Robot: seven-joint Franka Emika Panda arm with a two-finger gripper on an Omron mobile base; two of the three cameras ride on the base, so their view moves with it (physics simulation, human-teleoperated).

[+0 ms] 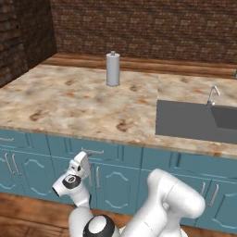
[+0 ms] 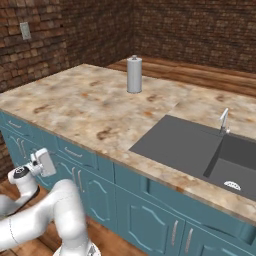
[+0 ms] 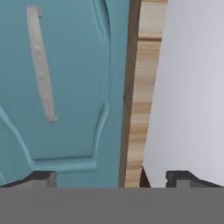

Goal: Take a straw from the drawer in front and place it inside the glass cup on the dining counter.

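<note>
The teal drawer [image 1: 109, 153] is shut under the stone top, its silver bar handle [image 1: 94, 151] facing me. My gripper [image 1: 84, 159] hovers low in front of the cabinets, just below and left of that handle, also seen at the lower left of the right base view as the gripper [image 2: 45, 161]. In the hand view the gripper [image 3: 111, 177] is open, fingertips [image 3: 40, 176] wide apart with nothing between them, facing the teal drawer front [image 3: 74, 87]. The straw, the glass cup and the dining counter are out of view.
A stone counter [image 1: 69, 102] carries a tall grey-white cylinder with a knob top [image 1: 113, 69] and a dark sink [image 1: 194, 121] with a tap [image 1: 212, 95]. Teal cabinet doors [image 1: 28, 169] with silver handles stand below. Wooden floor [image 1: 18, 217] lies in front.
</note>
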